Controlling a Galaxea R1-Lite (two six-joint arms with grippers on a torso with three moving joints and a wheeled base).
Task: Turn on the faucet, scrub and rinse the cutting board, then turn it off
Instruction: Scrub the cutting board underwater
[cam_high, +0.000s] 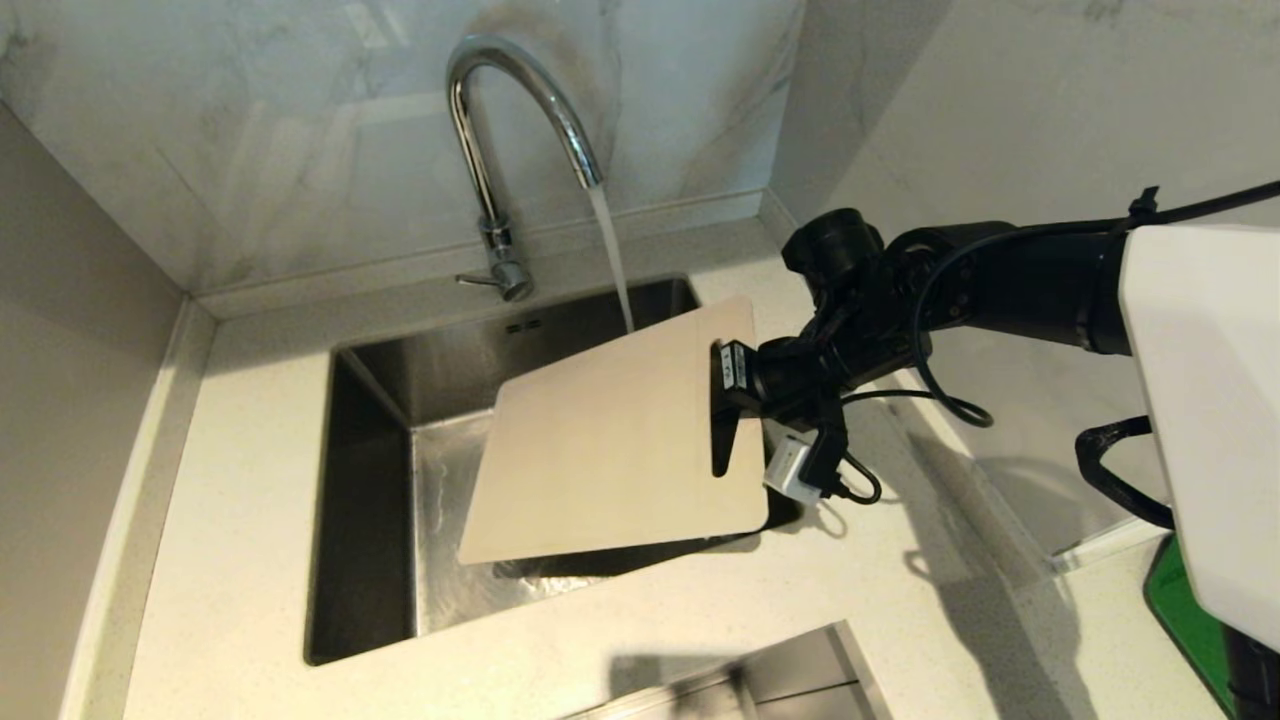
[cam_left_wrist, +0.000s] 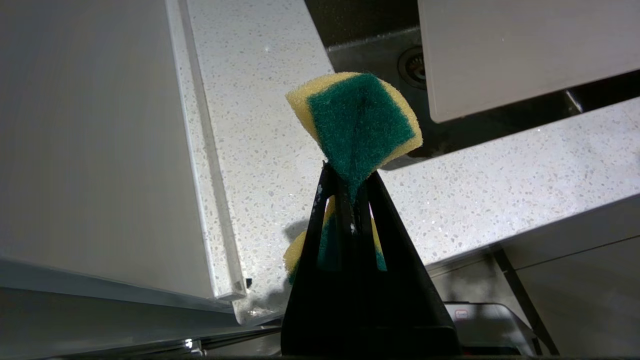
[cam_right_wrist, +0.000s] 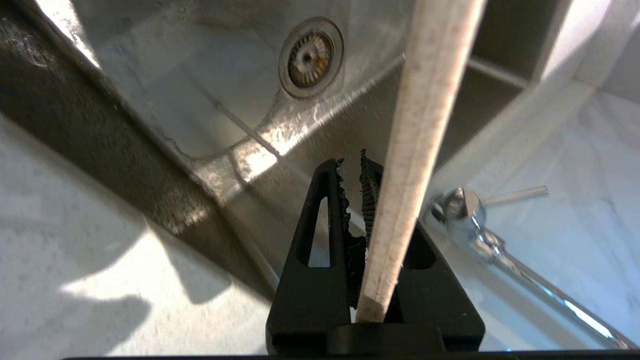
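Running water: a stream falls from the spout of the faucet (cam_high: 500, 150) into the sink (cam_high: 370, 480), passing just behind the far edge of the cutting board (cam_high: 610, 440).
Faucet: chrome gooseneck at the back rim of the sink; its thin side lever (cam_high: 478, 281) points toward the robot's left.
Cutting board: cream, held up over the right half of the sink, tilted, with the left corner lower; the slot handle (cam_high: 722, 440) lies along the short edge nearest the arm. No part visibly rests on the surface (cam_high: 250, 600).
Right gripper (cam_high: 722, 385): reaches in from the right; jaws clenched on the board's short edge at the slot. The right wrist view shows the board edge-on (cam_right_wrist: 400, 200) between the fingers, with the drain (cam_right_wrist: 310, 57) beyond.
Left gripper (cam_left_wrist: 350, 185): outside the head view; jaws clamped on a yellow and green sponge (cam_left_wrist: 357, 125), which is pinched at its middle, green side toward the camera. It hangs above the speckled surface at the sink's near corner.
Green board (cam_high: 1185, 610): flat, at the right edge, partly hidden by the arm's white cover.
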